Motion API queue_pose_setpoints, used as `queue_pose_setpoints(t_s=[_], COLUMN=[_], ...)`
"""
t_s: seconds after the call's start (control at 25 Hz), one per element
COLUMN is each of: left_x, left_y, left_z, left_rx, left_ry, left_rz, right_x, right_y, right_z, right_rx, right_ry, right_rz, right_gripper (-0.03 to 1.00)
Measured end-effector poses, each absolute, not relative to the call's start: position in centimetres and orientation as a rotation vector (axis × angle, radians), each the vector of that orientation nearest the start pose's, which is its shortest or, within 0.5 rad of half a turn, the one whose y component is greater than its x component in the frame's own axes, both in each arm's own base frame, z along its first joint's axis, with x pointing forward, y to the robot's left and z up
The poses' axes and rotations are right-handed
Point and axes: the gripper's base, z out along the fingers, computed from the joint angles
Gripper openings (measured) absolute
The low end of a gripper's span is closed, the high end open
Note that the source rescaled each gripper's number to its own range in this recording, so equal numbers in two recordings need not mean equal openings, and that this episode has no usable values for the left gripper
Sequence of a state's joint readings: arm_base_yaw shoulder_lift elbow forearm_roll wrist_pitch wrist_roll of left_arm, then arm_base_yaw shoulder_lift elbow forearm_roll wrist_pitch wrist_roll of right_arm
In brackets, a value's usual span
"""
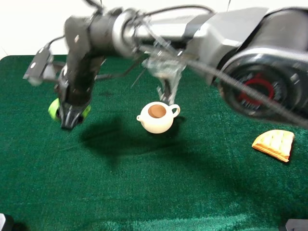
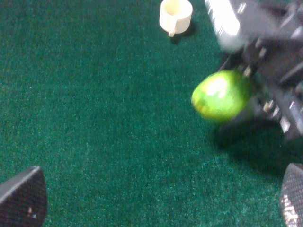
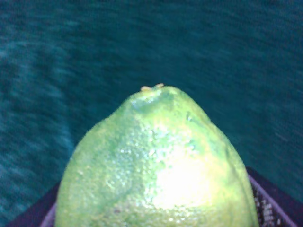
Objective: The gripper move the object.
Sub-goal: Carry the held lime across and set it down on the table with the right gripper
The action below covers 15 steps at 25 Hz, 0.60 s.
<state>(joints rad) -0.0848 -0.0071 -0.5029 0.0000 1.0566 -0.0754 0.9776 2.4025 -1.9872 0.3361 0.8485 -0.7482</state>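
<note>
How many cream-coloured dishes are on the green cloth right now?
2. The teapot sits mid-cloth, to the right of the lime. The small cup shows only in the left wrist view, apart from the lime; the arm may hide others.

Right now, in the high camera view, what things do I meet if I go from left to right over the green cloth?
Green fruit in the right gripper → cream teapot → yellow waffle-like wedge.

Lime largely hidden behind right claw; blurred from left wrist.
</note>
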Motion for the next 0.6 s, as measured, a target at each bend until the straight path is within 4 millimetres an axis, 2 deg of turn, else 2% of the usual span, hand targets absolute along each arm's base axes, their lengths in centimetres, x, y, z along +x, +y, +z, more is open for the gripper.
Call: queue_pose_setpoints(t_s=[0.36,0.6], left_x=[-0.6,-0.6], left_y=[0.1,0.1], left_z=[27.8,27.8], left_rx=[0.01,0.01], left_ry=[2.032,2.032], left_rz=[-0.101,-0.101], right_x=[36.0,42.2], right_y=[36.0,28.8], right_z=[16.9,18.3], right_rx=[-1.721,-1.54], right_ry=[2.166,2.27], right_rz=[0.363,0.238], right_gripper=[0.0,0.0])
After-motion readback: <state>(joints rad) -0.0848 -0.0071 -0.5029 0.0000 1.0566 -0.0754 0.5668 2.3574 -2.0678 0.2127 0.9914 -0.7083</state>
